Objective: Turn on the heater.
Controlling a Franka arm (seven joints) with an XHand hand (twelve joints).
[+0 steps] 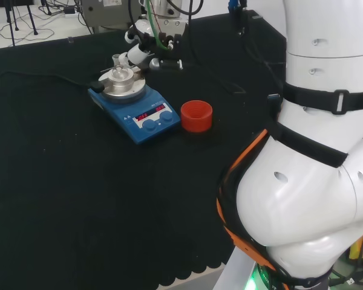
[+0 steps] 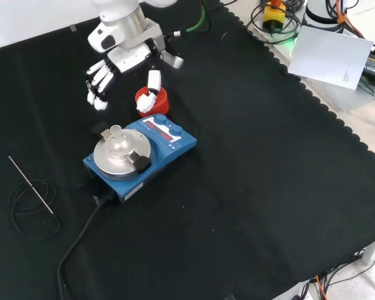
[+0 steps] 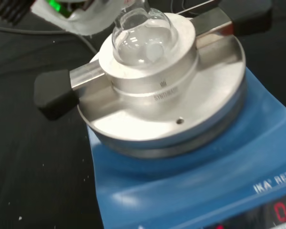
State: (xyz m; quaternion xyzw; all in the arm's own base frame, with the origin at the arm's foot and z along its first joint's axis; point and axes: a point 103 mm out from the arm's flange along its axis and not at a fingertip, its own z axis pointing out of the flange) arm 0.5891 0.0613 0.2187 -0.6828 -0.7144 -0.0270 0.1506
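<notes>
Head view: hand [image 1: 139, 53] sits just behind the blue heater [image 1: 135, 106], w/ the red ring stand [image 1: 196, 116] well off toward the arm's side.

Front view: hand [image 2: 100, 80] hovers above the cloth, fingers partly bent, holding nothing; heater [image 2: 140, 156] lies below it, knobs [image 2: 164, 120] nearest the thumb.

Wrist view: flask [image 3: 143, 36] in the metal block [image 3: 157, 90] is close under the palm. Risk, IMO: reaching for the knobs, fingers could clip the flask or handles.

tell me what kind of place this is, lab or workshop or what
Most likely a chemistry lab bench set up for robot work. A blue heater with a metal block carries a round glass flask, a red ribbed stand sits beside it, and the robot's hand hovers over the black cloth.
</notes>
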